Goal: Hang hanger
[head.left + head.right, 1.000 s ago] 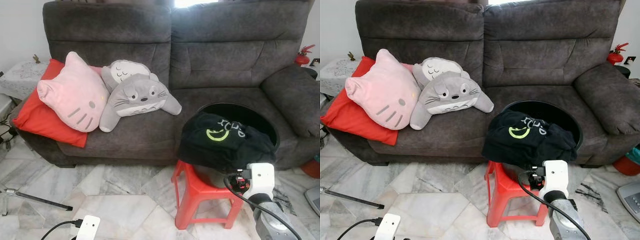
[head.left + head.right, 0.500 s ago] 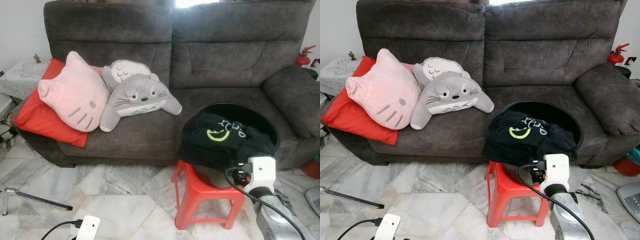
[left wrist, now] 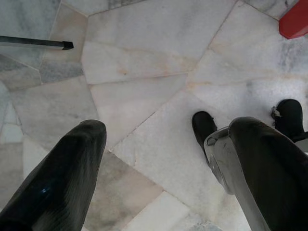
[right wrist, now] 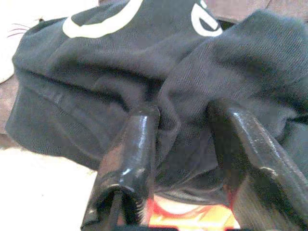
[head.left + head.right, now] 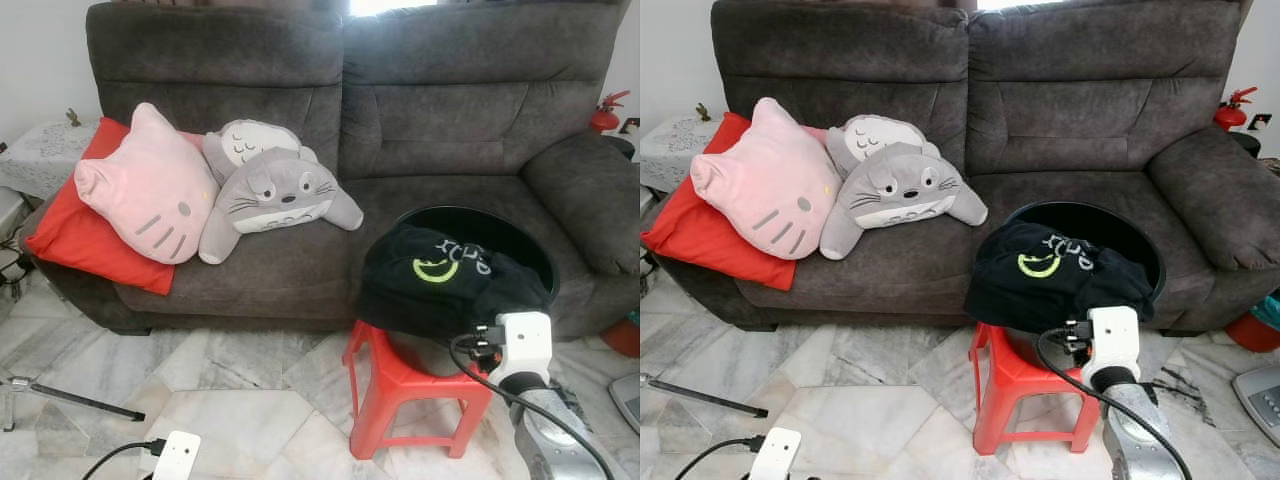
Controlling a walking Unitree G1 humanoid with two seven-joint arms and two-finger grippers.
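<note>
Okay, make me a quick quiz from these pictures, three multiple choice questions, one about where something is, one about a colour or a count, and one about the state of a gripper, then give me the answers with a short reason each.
1. Where does the black garment with the green logo lie?
A. Draped over the round black basket, above the red plastic stool
B. On the marble floor
C. On the sofa's backrest

2. How many plush cushions shaped like characters lie on the dark grey sofa?
A. One
B. Three
C. Five

3. What is the state of the right gripper?
A. Shut on a hanger
B. Open, fingers pressed into the black garment
C. Hanging over bare floor

Answers: 1 A, the garment spills over the basket's rim above the stool. 2 B, the pink cat cushion and two grey ones show there. 3 B, the right wrist view shows both fingers spread with dark fabric between them.
</note>
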